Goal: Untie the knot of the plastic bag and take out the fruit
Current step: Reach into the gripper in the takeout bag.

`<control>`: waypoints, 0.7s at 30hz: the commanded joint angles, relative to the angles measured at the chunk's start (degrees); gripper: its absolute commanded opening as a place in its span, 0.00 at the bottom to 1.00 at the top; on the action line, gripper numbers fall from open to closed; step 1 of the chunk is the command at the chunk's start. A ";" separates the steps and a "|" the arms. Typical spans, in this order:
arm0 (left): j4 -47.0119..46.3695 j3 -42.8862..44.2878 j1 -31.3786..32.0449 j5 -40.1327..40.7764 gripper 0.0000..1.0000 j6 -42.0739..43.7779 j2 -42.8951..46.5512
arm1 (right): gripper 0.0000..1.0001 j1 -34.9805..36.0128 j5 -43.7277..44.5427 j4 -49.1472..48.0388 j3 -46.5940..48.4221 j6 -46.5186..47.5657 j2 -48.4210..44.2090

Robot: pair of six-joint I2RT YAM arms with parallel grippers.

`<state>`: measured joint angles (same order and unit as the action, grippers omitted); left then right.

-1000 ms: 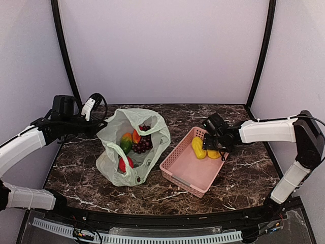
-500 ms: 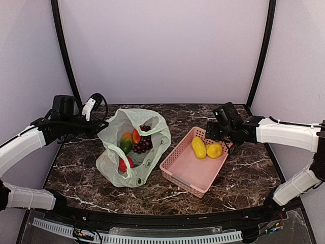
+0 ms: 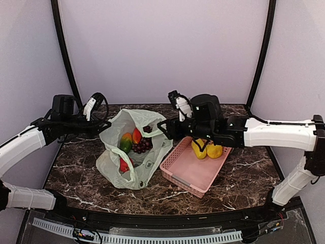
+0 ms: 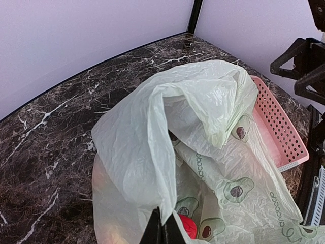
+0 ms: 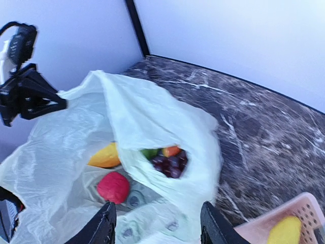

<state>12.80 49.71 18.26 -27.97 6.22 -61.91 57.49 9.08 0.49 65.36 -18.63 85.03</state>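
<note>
**A:** Right arm has swung left across the dark marbled tabletop (image 3: 244,168) since half a second ago. Then it was at the far end of the pink slotted plastic basket (image 3: 168,168). Now the right gripper (image 3: 163,127) hangs at the right edge of the thin, translucent pale green plastic bag (image 3: 109,162).

**B:** And its fingers?

**A:** Apart. The right wrist view shows them spread wide at the bottom of the picture, nothing between them, looking down into the bag's open mouth.

**B:** What about the left gripper (image 3: 105,127)?

**A:** Same place as before, at the bag's upper left rim. In the left wrist view its fingers (image 4: 161,230) are pressed together on a fold of the plastic, which rises from them in a tall flap.

**B:** Where is the fruit (image 3: 133,145)?

**A:** Most of it lies inside the bag, which sits on the left half of the table, just beside the basket. From the right wrist you can see dark purple grapes (image 5: 170,163), a red piece (image 5: 114,186) nearer the camera, and a yellow-orange piece (image 5: 104,156) just behind it. From above there is also a green one (image 3: 125,146) next to the grapes.

**B:** Anything already out?

**A:** Two yellow pieces (image 3: 199,148) lie side by side at the far end of the basket, partly under the right arm.
</note>
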 commanded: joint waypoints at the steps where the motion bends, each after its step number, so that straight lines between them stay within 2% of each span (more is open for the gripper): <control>1: -0.85 -0.92 -0.24 -1.85 0.01 0.33 0.95 | 0.51 5.43 -4.74 -7.84 6.54 5.88 7.12; 5: -0.90 -0.93 -0.24 -1.93 0.01 0.37 1.00 | 0.45 7.26 -7.53 -8.58 12.15 4.21 14.93; 8: -0.93 -0.98 -0.24 -1.92 0.01 0.40 0.97 | 0.38 8.09 -4.79 -2.76 18.63 3.21 21.70; 21: -0.76 -0.76 -0.17 -2.40 0.01 0.47 0.88 | 0.36 8.11 3.03 15.37 40.48 6.27 42.02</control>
<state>12.25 49.71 18.26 -29.12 6.24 -61.91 65.67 8.27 9.23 100.38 -13.17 122.67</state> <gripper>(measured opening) 0.010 0.360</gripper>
